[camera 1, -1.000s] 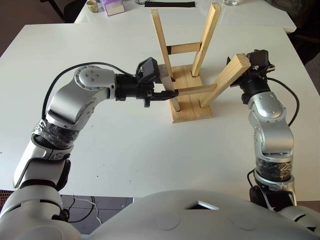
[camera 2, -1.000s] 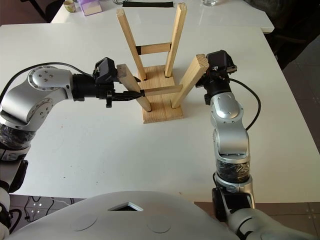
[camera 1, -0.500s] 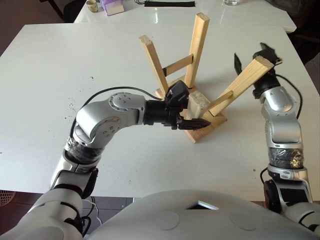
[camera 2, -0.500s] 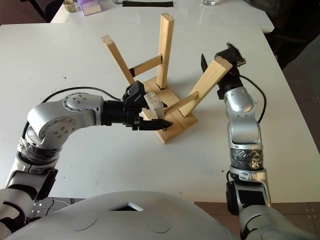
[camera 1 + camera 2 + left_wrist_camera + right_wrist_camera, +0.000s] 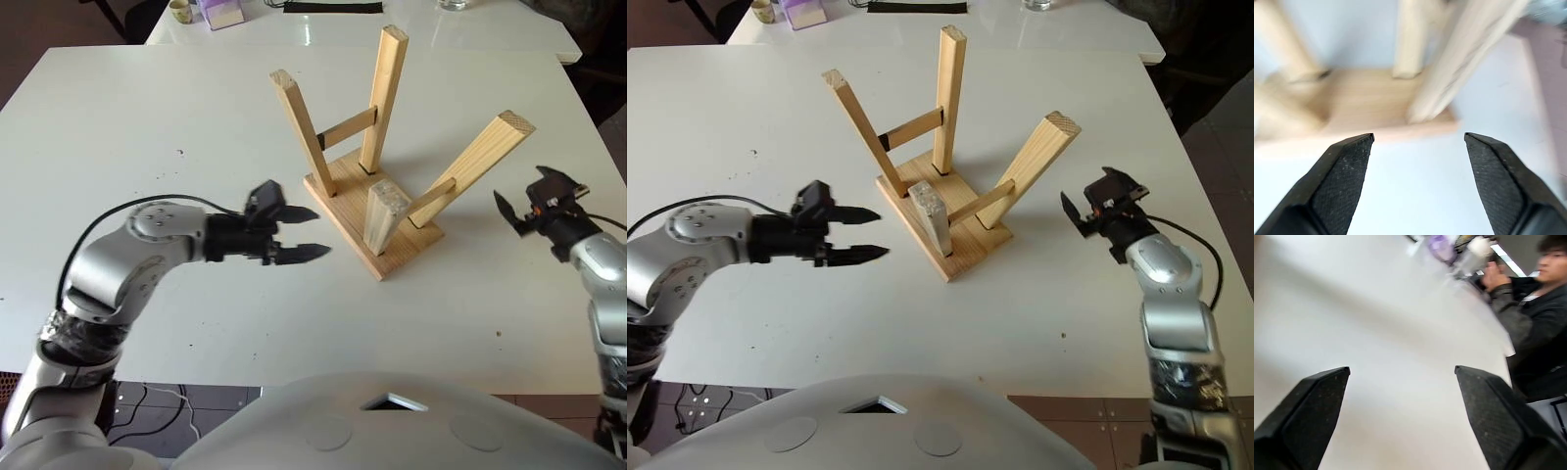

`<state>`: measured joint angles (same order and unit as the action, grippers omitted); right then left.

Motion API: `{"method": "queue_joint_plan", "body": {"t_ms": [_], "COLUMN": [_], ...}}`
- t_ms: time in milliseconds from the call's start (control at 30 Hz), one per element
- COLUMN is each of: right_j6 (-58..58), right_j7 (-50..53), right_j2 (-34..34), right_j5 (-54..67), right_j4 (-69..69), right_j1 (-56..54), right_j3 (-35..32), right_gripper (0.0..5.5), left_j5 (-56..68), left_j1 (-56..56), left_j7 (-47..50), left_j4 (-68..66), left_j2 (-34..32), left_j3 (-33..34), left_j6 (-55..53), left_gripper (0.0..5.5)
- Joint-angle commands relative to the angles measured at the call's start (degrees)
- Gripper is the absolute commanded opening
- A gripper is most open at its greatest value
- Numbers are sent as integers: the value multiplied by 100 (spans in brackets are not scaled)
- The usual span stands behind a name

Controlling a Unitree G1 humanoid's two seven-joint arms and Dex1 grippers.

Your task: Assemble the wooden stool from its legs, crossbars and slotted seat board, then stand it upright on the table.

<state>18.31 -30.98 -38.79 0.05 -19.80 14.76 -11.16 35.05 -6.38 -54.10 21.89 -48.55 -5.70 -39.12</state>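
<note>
A broad white table (image 5: 147, 117) fills most of the frame. Right of centre, the wooden stool (image 5: 377, 211) rests upside down on it, its seat board (image 5: 345, 199) lying flat on the tabletop and its legs (image 5: 384, 93) pointing up and splaying outward. A second white table (image 5: 490, 34) adjoins it along the top edge. It carries a small cup (image 5: 180, 11) and a purple box (image 5: 220, 12) at upper left, and a black strip (image 5: 333, 8) at top centre.
</note>
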Motion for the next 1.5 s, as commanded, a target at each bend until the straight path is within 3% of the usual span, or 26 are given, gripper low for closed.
{"method": "queue_joint_plan", "body": {"t_ms": [33,200,233,367,567,733,933,1067,1300,1500], "right_j6": [546,721,690,679,491,333,88,-167,-363,-191], "right_j7": [-936,-1415,-1468,-1540,-1193,-618,-291,-136,-140,-366], "right_j2": [-463,-780,-824,-904,-488,13,433,628,671,308], "right_j5": [517,550,500,341,-85,-454,-701,-789,-746,-306], "right_j4": [-1314,-1367,-1286,-913,-189,512,1118,1489,1513,939], "right_j1": [875,849,809,518,5,-695,-1360,-1610,-1510,-890], "right_j3": [94,472,559,894,1607,2015,2292,2308,2213,1482], "right_gripper": [400,400,378,350,350,350,350,350,350,350], "left_j5": [-1125,-3053,-3355,-3872,-4316,-4807,-4845,-4307,-3281,-2566], "left_j1": [-326,-1868,-2131,-2847,-3456,-3394,-2494,-1652,-251,780], "left_j7": [201,1902,2184,2939,3439,3279,2596,2065,1656,1542], "left_j4": [-1754,-4951,-5477,-7049,-8665,-9173,-8828,-7877,-5250,-3175], "left_j2": [127,1311,1497,2139,2957,3160,2836,2477,1906,1545], "left_j3": [-107,-715,-826,-911,-934,-1179,-1270,-1062,-603,-171], "left_j6": [1082,3100,3506,4535,6046,6964,7831,7914,6415,4676], "left_gripper": [343,343,345,345,345,345,345,345,345,345]}}
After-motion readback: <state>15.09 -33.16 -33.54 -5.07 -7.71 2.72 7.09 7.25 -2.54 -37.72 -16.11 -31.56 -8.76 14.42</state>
